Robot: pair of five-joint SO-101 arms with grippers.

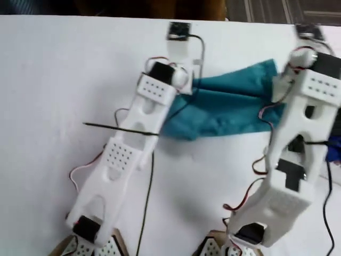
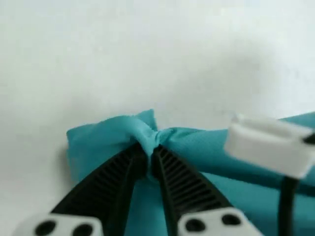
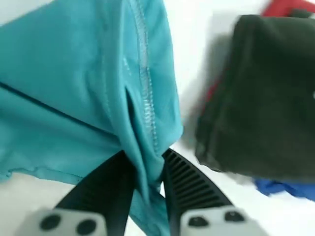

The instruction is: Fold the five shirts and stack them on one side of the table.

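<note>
A teal shirt (image 1: 224,106) lies crumpled on the white table (image 1: 64,69), stretched between both arms. In the left wrist view my left gripper (image 2: 147,160) is shut on a pinched fold of the teal shirt (image 2: 197,147). My right gripper (image 3: 147,172) is shut on a hemmed edge of the teal shirt (image 3: 74,83). In the high view the left arm (image 1: 144,112) reaches to the shirt's left end and the right arm (image 1: 303,117) covers its right end. A dark folded shirt (image 3: 266,98) lies beside the right gripper, with red cloth (image 3: 288,7) and blue cloth (image 3: 285,189) showing under it.
A black cable (image 1: 149,176) runs down the table between the arms. A bit of blue cloth (image 1: 333,149) shows at the right edge in the high view. The table's left half is bare white surface.
</note>
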